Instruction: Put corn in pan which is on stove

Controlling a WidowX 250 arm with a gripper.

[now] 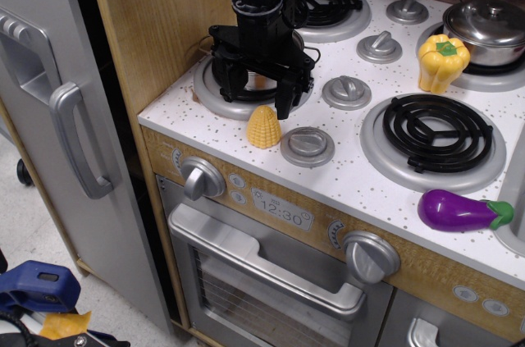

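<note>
While the black robot arm reaches down over the near-left burner of the white speckled stove, its jaws hang spread wide with nothing between them, their dark fingers pointing down at the grey ring. Just below the jaws toward the front edge, the corn stands upright on the stovetop, apart from the fingers and close beside a flat grey knob to its right. Something orange shows between the jaws, too hidden to tell what it is. Far right of the jaws and toward the back, a lidded steel pot sits on a rear burner, with a yellow bell pepper just in front of it. Right of the jaws and nearer the front, a purple eggplant lies beside another coil burner. I cannot see an open pan clearly; the arm covers the near-left burner's middle. Below the jaws is the oven door.
</note>
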